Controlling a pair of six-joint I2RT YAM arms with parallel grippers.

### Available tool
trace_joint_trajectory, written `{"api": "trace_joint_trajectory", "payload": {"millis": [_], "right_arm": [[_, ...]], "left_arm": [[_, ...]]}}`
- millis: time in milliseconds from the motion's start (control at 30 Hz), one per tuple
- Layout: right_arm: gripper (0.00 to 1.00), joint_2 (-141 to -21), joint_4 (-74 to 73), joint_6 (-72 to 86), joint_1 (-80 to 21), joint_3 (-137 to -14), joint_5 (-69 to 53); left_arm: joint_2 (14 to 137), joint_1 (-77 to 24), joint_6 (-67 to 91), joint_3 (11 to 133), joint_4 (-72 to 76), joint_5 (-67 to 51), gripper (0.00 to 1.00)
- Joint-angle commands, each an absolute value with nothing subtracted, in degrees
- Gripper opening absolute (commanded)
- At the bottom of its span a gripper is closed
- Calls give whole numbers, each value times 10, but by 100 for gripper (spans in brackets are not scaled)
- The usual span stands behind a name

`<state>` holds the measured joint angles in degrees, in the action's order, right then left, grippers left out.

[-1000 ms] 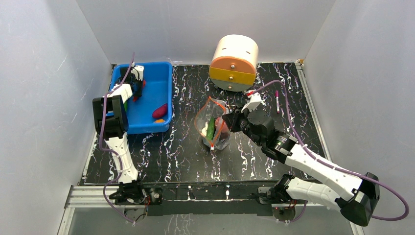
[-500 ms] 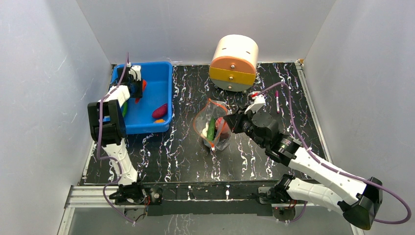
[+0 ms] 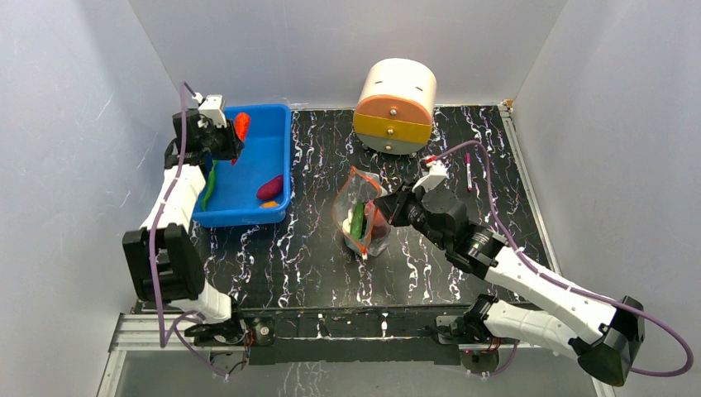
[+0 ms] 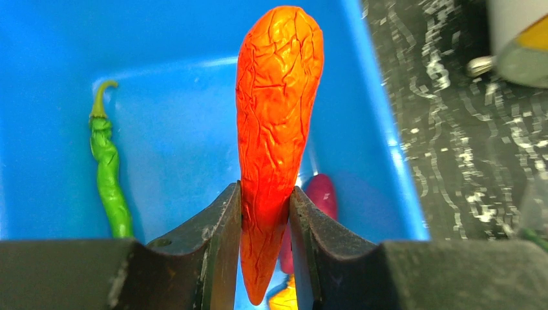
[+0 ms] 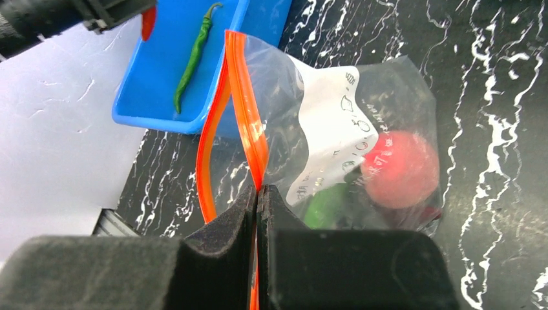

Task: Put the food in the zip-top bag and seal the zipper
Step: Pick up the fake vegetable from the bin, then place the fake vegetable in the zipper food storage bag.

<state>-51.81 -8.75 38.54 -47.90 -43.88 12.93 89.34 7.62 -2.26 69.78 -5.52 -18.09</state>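
left hand (image 4: 263, 197): high, gripping | right hand (image 5: 257, 194): high, pinched tight

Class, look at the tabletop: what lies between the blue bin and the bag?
Nothing. The top view shows only bare black marbled tabletop between the bin and the bag.

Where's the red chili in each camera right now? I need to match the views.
Top external: red chili, upper left, over the blue bin's far end.
Left wrist: centre, clamped in the left gripper.
Right wrist: only its red tip, top-left edge.
Shared landmark: the blue bin, in all three.
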Motion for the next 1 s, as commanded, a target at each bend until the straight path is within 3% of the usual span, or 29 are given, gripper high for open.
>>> {"api": "trace_joint_trajectory", "payload": {"millis": [0, 300, 733, 967], "right_arm": [[0, -538, -88, 439, -478, -490, 118], [0, -571, -83, 431, -478, -517, 146], [0, -586, -109, 288, -478, -561, 213], [0, -623, -115, 231, -478, -606, 224]], "left_arm": [[803, 78, 10, 669, -5, -255, 7], [716, 63, 228, 574, 116, -408, 4], [657, -52, 276, 554, 0, -400, 6], [652, -131, 330, 550, -28, -413, 2]]}}
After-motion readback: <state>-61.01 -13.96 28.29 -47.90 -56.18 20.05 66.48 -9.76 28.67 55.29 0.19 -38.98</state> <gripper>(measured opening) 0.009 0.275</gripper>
